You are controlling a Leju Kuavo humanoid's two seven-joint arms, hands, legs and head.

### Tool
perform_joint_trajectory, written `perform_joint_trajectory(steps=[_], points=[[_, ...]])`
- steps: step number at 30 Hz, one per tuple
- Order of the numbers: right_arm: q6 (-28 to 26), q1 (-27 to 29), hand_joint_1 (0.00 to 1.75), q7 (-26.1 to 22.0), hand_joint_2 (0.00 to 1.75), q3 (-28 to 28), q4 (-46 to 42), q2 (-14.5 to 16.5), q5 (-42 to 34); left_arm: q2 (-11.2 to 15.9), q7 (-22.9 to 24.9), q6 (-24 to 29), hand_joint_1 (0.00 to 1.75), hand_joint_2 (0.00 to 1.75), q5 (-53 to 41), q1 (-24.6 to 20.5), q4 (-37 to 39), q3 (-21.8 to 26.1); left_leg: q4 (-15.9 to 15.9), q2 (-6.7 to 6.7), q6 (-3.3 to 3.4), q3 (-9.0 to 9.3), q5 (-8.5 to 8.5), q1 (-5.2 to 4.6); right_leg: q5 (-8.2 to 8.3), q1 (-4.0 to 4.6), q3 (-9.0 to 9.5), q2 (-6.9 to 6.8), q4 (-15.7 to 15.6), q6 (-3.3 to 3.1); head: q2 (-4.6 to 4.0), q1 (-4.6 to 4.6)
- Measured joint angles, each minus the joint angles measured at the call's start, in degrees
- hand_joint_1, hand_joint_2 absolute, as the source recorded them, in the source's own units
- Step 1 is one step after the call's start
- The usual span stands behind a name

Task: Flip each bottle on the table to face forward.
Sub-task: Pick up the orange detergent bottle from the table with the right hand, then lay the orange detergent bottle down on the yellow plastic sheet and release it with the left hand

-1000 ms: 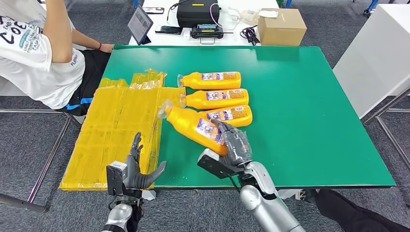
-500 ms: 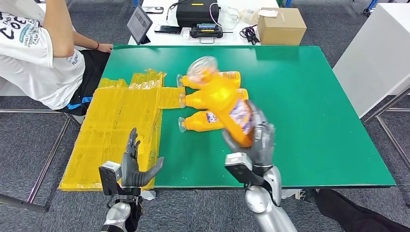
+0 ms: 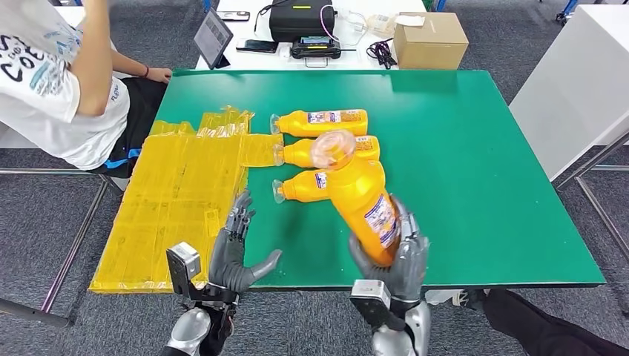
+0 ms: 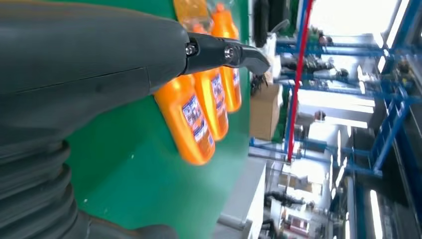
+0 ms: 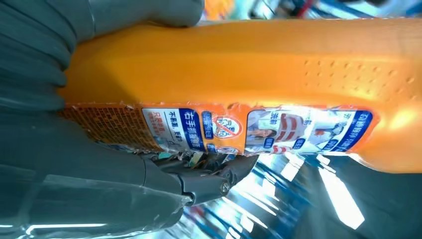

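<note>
My right hand (image 3: 398, 259) grips the base of an orange bottle (image 3: 359, 196) and holds it up off the green table (image 3: 475, 163), clear cap pointing up and toward me. In the right wrist view the orange bottle (image 5: 259, 89) shows its blue and white label, with my fingers (image 5: 199, 179) wrapped round it. Three more orange bottles lie on their sides in a row: the far one (image 3: 323, 122), the middle one (image 3: 297, 153) and the near one (image 3: 304, 186), caps to the left. My left hand (image 3: 234, 256) hovers open at the table's near edge.
Yellow plastic packs (image 3: 178, 193) cover the table's left part. A person in a white shirt (image 3: 44, 81) sits at the far left corner. Behind the table stand a cardboard box (image 3: 429, 41), a black case (image 3: 300, 21) and a tablet (image 3: 213, 35).
My right hand has pulled the lifted bottle back toward me and tipped it more upright. My left hand has risen and moved to the right over the table's near edge.
</note>
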Motion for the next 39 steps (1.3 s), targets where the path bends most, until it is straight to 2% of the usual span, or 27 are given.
perform_joint_trajectory(steps=[5, 13, 18, 30, 39], points=[[-0.2, -0.3, 1.75, 0.0, 1.75, 5.1, 7.4, 0.7, -6.8, 0.0, 0.2, -1.1, 0.00, 1.75, -0.3, 0.6, -0.7, 0.2, 0.0, -0.02, 0.00, 0.00, 0.01, 0.01, 0.00, 0.00, 0.01, -0.01, 0.0, -0.01, 0.00, 0.00], [-0.2, -2.3, 1.75, 0.0, 1.75, 9.1, 14.5, 0.7, -8.0, 0.0, 1.5, -6.2, 0.00, 1.75, 3.2, 1.6, -0.8, 0.5, 0.0, -0.03, 0.00, -0.01, 0.01, -0.03, 0.00, -0.04, 0.01, -0.01, 0.0, 0.00, 0.00, 0.01], [0.1, -4.0, 1.75, 0.0, 1.75, 9.2, 19.7, 1.4, -8.1, 0.0, 1.8, -6.5, 0.00, 1.75, 3.7, 2.0, -0.8, 0.8, 0.0, -0.03, 0.00, -0.01, 0.01, -0.02, 0.00, -0.03, 0.01, -0.01, 0.0, 0.00, 0.00, 0.00], [-0.1, -7.3, 1.75, -0.1, 1.75, 10.1, 26.5, 3.3, -0.6, 0.1, 2.9, -6.4, 0.00, 1.75, 2.9, 2.1, 0.7, 1.5, 0.0, -0.02, 0.00, -0.01, 0.01, -0.02, 0.00, -0.04, 0.01, 0.00, 0.0, 0.00, 0.00, 0.02], [-0.1, -8.5, 1.75, -0.1, 1.75, 10.5, 28.7, 3.6, 0.5, 0.1, 3.1, -6.8, 0.00, 1.75, 2.9, 2.0, 2.1, 1.9, 0.0, -0.02, 0.00, -0.01, 0.01, -0.02, 0.00, -0.03, 0.00, 0.00, 0.0, 0.00, 0.00, 0.02]])
